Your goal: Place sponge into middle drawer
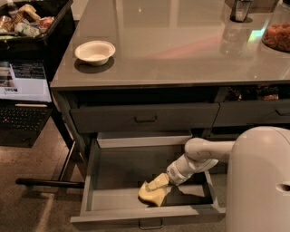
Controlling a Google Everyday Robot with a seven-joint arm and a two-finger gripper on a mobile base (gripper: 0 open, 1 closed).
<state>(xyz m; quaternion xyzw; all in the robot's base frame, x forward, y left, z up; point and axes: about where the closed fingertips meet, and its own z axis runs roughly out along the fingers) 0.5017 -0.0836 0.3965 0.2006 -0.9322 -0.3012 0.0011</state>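
- While the arm [206, 153] reaches from the robot's white body [258, 181] down and to the left into the open middle drawer [113, 199], the gripper [159, 182] sits low inside it, toward the front-right part of the grey floor.
- Gripper is wide open at the sponge [151, 195], and the pale yellow block looks tilted.
- Sponge is inside the middle drawer, its lower edge at or v. near the floor; can't tell if it fully rests there. It's close to the front wall, a bit right of centre.
- Middle drawer is pulled well out, w/ a small metal bar handle [150, 224] at the bottom centre of its front panel. Apart from the sponge and the gripper's shadow, the interior shows only grey floor.
- Above it is a shallower drawer [113, 118] w/ a dark handle [146, 119], closed. To the right, a narrower drawer front [253, 113] of the other stack.
- Grey glossy countertop [181, 50]: white bowl [94, 50] near the left edge, upright, well apart from the rest. Dark cup [240, 10] at the far back right; clear container of orange stuff [277, 35] at the right edge.
- Left of the cabinet: open laptop [22, 86] w/ lit screen, and above it a black bin [50, 27] of mixed packaged items.
- Dark bar [45, 182] lies on the brown floor beside the drawer's left side.
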